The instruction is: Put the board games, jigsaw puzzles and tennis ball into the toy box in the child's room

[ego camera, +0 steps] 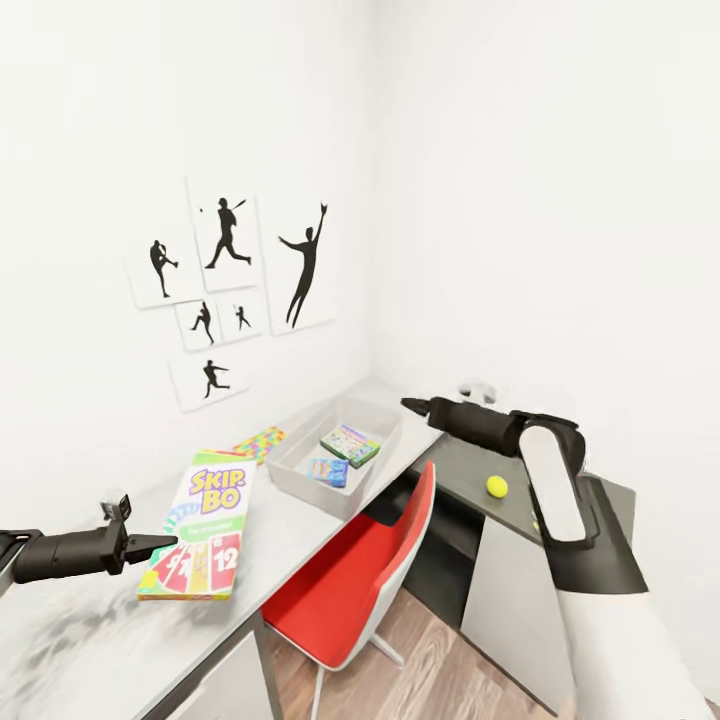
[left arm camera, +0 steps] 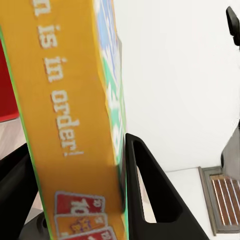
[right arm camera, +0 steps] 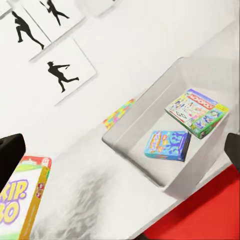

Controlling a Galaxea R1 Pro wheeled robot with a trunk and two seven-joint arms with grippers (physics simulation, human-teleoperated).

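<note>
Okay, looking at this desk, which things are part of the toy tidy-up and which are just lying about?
Part of the job:
Skip-Bo box, held in left claw
bin
blue game
green-edged game
puzzle board
ball

Lying about:
red chair
wall pictures

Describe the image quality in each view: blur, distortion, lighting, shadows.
Head view: wide-angle bend, walls nearly washed out white, a smudgy dark patch on the desk near the left gripper. Left wrist view: the Skip-Bo box sits so close that its print is soft and blurred. Right wrist view: tilted but fairly sharp, with soft shading inside the bin.
</note>
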